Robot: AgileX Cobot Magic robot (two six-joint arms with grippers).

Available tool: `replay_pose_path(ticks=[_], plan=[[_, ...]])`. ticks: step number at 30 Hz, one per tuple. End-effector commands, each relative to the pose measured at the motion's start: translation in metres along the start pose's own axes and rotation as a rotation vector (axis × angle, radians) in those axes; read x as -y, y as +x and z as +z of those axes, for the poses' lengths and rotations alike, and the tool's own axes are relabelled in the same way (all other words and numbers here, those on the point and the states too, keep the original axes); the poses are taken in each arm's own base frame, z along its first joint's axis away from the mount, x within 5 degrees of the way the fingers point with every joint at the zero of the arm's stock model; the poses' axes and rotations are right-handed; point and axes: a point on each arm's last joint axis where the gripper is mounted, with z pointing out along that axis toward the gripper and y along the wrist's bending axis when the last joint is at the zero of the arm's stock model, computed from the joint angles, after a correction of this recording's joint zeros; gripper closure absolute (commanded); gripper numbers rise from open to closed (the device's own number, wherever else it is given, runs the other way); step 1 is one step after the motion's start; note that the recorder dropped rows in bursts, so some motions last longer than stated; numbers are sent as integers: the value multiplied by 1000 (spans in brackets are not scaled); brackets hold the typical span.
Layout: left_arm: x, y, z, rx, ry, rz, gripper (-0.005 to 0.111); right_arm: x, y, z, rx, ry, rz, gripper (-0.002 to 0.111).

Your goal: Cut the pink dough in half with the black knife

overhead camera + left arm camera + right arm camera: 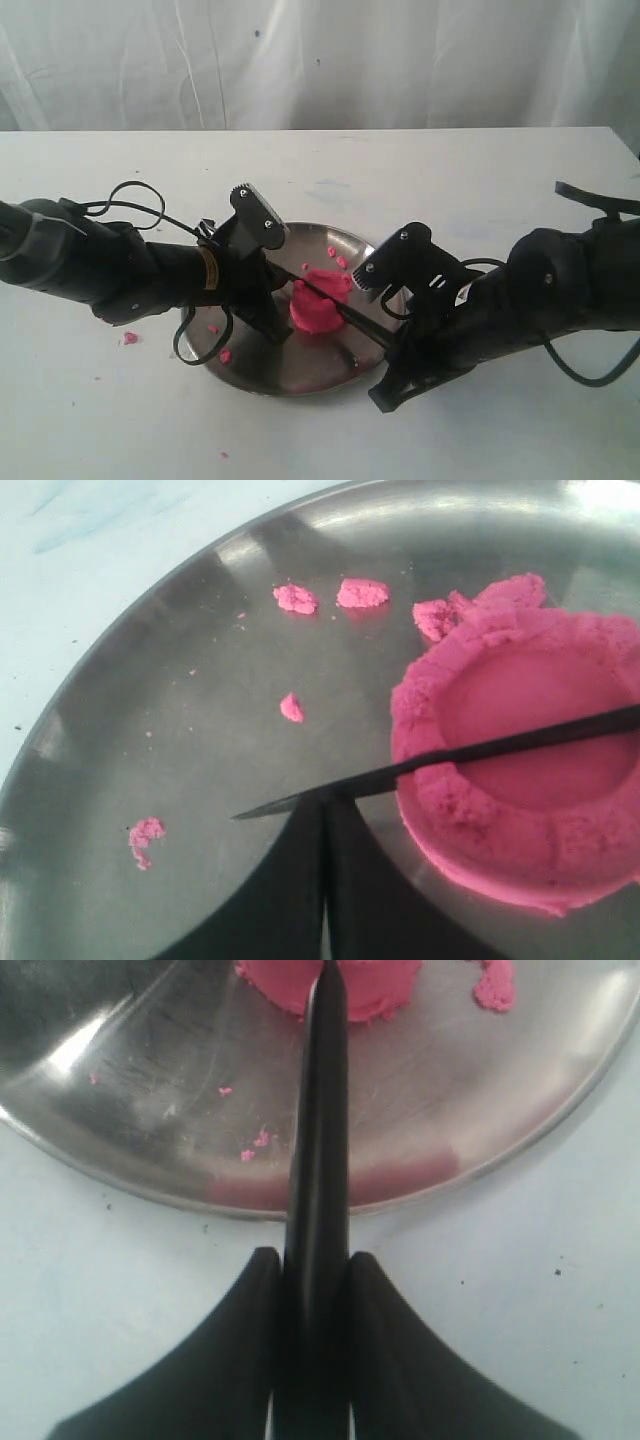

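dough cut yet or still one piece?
Still one piece. In the left wrist view the pink dough shows an unbroken rim and dented top; the black knife lies across it, no split visible.

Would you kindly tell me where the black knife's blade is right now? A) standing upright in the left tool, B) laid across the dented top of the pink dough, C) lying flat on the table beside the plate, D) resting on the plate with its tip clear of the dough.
B: the left wrist view shows the black knife stretched across the pink dough, while the right tool clamps its handle.
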Motion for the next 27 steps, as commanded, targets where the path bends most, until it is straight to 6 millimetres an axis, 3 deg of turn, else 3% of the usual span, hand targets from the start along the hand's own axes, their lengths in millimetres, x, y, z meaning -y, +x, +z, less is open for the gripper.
replay_pose_path(ticks=[1,12,19,27], plan=[[1,4,0,-23,4,7,107,0,-2,-3,7,-1,-9,108],[0,2,-1,-5,3,49,107,-1,-2,-3,3,-5,-9,108],[-4,-12,-12,48,-16,61,107,-1,-2,-3,1,-6,-9,108],[-3,-11,-11,45,-14,58,107,-1,-2,-3,1,-6,10,108]])
